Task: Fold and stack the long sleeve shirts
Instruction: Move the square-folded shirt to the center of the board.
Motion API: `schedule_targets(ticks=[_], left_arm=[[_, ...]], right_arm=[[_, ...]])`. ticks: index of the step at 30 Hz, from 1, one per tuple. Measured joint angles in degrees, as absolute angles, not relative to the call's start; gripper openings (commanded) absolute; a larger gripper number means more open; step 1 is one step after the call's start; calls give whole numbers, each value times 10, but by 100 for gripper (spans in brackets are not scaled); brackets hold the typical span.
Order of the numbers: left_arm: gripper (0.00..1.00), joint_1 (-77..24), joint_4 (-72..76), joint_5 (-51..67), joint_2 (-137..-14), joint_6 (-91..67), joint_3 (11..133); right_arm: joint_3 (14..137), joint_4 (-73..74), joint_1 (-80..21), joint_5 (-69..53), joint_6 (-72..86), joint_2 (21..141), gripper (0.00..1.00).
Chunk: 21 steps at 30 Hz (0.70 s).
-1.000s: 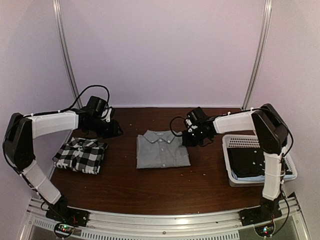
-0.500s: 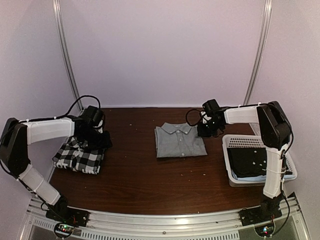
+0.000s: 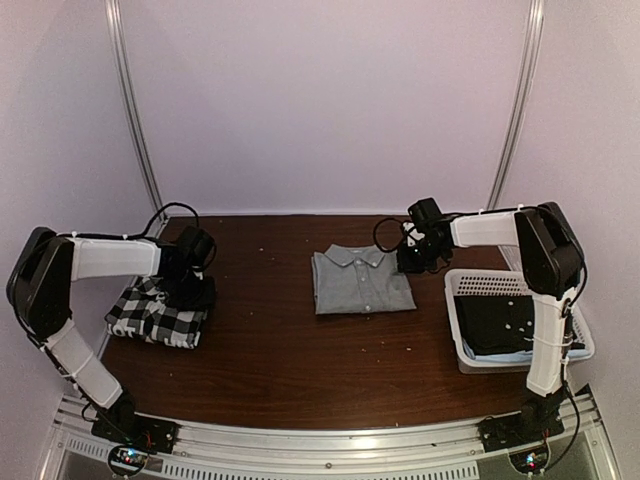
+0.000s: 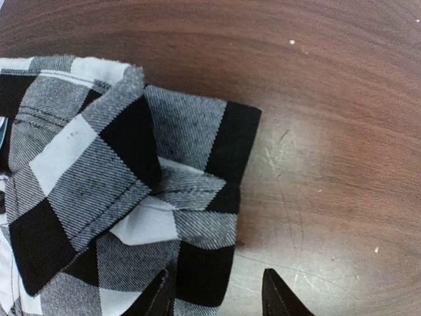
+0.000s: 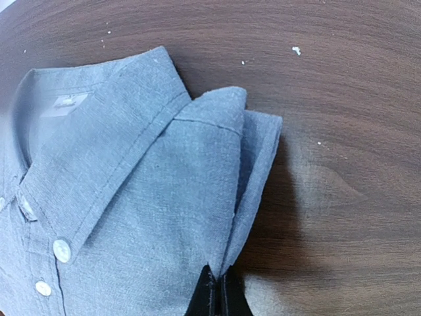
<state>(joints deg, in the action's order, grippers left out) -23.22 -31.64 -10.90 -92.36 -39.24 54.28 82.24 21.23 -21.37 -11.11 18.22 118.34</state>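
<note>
Grey shirt (image 3: 360,282) sits folded mid-table, right gripper (image 5: 215,296) pinching its 2 o'clock corner; left gripper (image 4: 217,299) is spread over the checked shirt (image 3: 158,308) at 9 o'clock.

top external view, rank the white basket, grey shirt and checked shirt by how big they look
1. white basket, clearly largest
2. grey shirt and checked shirt look about alike; the left gripper covers a corner of the checked one, so unranked

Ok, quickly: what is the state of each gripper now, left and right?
Left gripper: open, at the edge of the checked shirt.
Right gripper: closed, holding the grey shirt by its edge.
</note>
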Motion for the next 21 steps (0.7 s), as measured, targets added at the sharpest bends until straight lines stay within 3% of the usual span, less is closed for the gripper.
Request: schedule_targets(ticks=[12, 18, 21], left_arm=[[25, -232, -321, -143, -1009, -366, 578], [1, -233, -322, -163, -1027, -354, 594], [0, -235, -323, -165, -1031, -350, 601]], right_arm=[[822, 211, -208, -128, 182, 1183, 0], [821, 210, -208, -131, 182, 1183, 0], [821, 209, -208, -132, 182, 1183, 0]])
